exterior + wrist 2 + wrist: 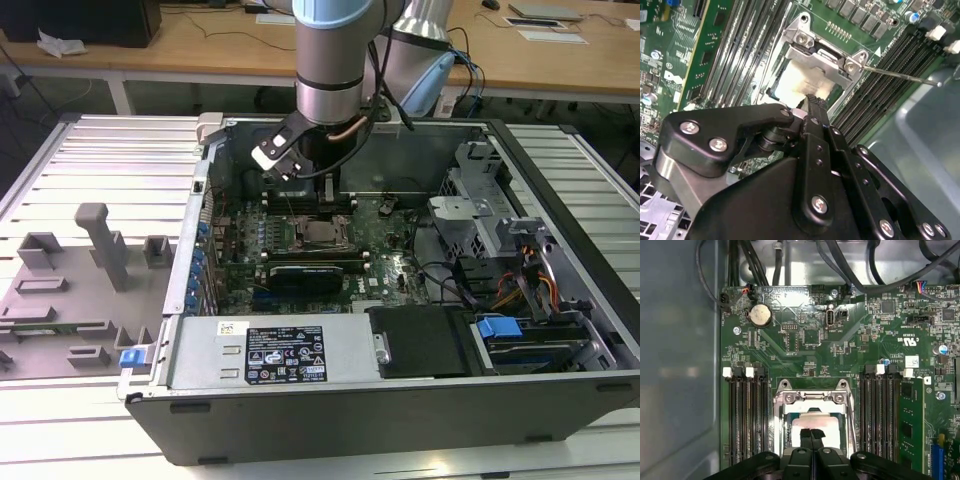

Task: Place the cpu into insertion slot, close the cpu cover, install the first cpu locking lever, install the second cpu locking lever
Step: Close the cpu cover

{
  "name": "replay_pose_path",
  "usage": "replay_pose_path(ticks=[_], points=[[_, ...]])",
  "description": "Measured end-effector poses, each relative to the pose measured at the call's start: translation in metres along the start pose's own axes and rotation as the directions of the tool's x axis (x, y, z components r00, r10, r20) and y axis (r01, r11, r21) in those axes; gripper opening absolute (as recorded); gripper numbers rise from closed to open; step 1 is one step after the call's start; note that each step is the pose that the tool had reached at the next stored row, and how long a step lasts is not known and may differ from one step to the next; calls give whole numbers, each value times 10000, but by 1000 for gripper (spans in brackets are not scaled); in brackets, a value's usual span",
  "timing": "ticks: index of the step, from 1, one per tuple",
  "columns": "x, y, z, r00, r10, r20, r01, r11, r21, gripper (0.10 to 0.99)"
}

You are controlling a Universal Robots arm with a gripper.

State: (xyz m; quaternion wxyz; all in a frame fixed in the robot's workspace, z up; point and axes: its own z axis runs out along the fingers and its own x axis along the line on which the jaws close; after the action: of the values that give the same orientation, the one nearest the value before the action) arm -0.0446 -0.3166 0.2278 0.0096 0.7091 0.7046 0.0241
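The cpu (812, 421), a pale square chip, sits in the insertion slot (786, 432) between the black memory slots. It also shows as a pale patch, the cpu (799, 82), in the second wrist view. The cpu cover (812, 398), a metal frame with a square window, lies around the chip, and its hinge end (826, 56) carries two screws. My gripper (812, 433) is shut, fingers pressed together with nothing between them. The gripper (813, 101) tips hover at the chip's top; contact cannot be told. A thin lever rod (900, 75) sticks out sideways from the socket. In the exterior view the socket (322, 235) lies under the arm.
The green board (805, 347) lies inside an open computer case (400, 400). Black cables (840, 265) hang at the board's far edge beside a round battery (760, 315). A grey case wall (680, 365) stands close by. Grey fixtures (100, 250) sit at the exterior view's left.
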Motion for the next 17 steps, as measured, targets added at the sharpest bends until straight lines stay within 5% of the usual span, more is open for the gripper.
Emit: replay_pose_path(ticks=[5, 9, 14, 15, 17], points=[[0, -2, 1, 9980, -635, -17, 635, 9980, 12, 106], [0, -2, 0, 9842, -1772, -29, 1772, 9842, 39, 106], [0, -2, 2, 9470, -3211, -62, 3212, 9470, 61, 106], [0, -2, 2, 9327, -3606, -73, 3606, 9327, 66, 106], [0, -2, 2, 9168, -3993, -83, 3994, 9168, 71, 106]])
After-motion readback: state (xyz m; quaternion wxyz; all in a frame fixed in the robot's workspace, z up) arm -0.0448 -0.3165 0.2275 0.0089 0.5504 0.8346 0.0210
